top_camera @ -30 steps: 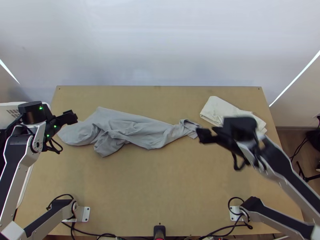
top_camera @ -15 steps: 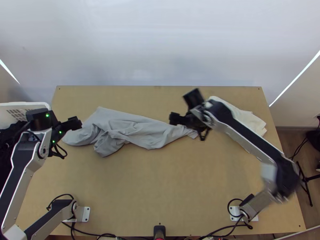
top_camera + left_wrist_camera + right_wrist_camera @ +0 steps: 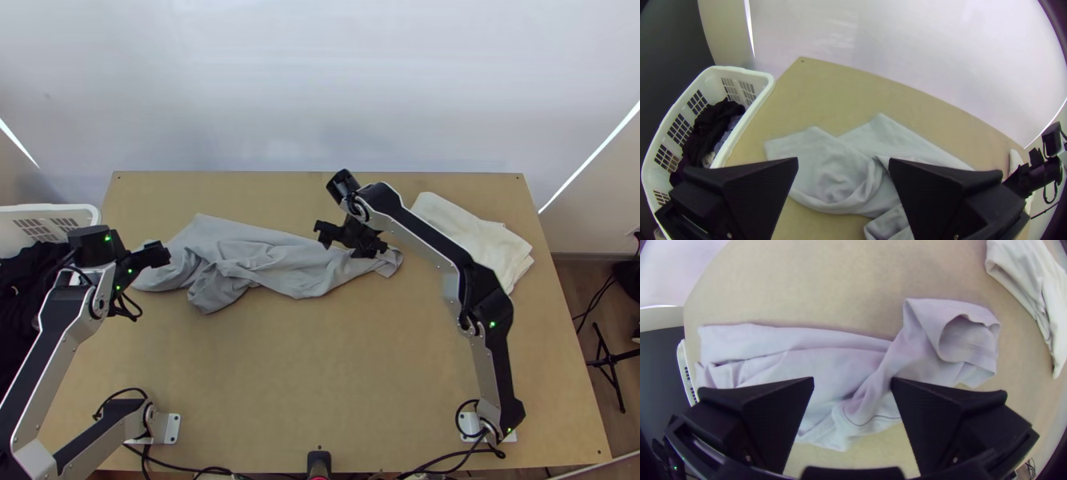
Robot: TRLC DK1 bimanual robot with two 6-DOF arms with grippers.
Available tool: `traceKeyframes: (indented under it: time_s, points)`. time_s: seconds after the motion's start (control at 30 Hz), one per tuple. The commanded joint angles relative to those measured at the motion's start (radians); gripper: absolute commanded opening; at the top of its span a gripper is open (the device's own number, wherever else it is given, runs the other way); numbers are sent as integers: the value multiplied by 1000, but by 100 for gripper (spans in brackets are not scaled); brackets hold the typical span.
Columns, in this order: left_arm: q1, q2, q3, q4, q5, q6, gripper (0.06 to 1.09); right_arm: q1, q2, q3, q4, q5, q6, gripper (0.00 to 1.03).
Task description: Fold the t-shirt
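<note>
Left end effector (image 3: pixel 154 254) and right end effector (image 3: pixel 348 242) gape near the grey t-shirt (image 3: pixel 280 268), long axis crosswise, narrow end rightward.

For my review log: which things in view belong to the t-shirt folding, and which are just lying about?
Part of the job:
- grey t-shirt, bunched lengthwise
- left tool, open
- right tool, open above the t-shirt

Lying about:
- white cloth, folded
- white basket holding dark clothes
</note>
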Motion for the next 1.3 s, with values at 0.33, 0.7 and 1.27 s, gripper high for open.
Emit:
traceKeyframes:
  time_s: [0.33, 0.7, 1.27]
  points:
    - [2, 39, -13, 16, 0, -2, 104, 43, -78, -3, -86, 9, 20, 68]
    - [2, 44, -15, 25, 0, 0, 104, 46, -35, 18, -68, 11, 86, 56]
    - [17, 65, -7, 35, 0, 9, 104, 31, -3, 11, -105, 12, 101, 48]
